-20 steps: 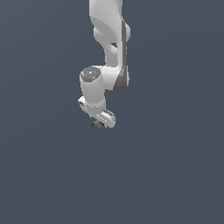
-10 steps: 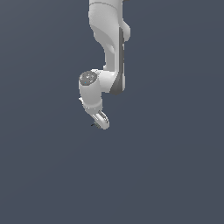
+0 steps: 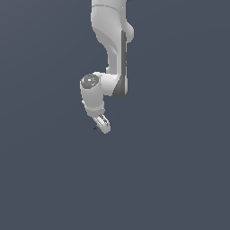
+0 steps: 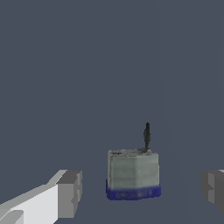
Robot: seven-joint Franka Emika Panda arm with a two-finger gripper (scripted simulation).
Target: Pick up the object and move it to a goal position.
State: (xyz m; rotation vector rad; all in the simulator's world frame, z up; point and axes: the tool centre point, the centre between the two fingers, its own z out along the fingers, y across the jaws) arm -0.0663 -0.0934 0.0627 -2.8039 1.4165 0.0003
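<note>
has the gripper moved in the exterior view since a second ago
Yes. The gripper has shifted slightly toward the exterior view's left, judged against the picture frame, since the plain background offers no fixed landmark. Its fingers stand apart, with the object between them.

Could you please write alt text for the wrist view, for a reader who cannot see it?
A small blocky object, greenish-grey with a blue band along one edge and a thin dark stem on the opposite side, sits between the open gripper's two grey fingertips, touching neither. Everything else is a plain dark grey-blue background.
</note>
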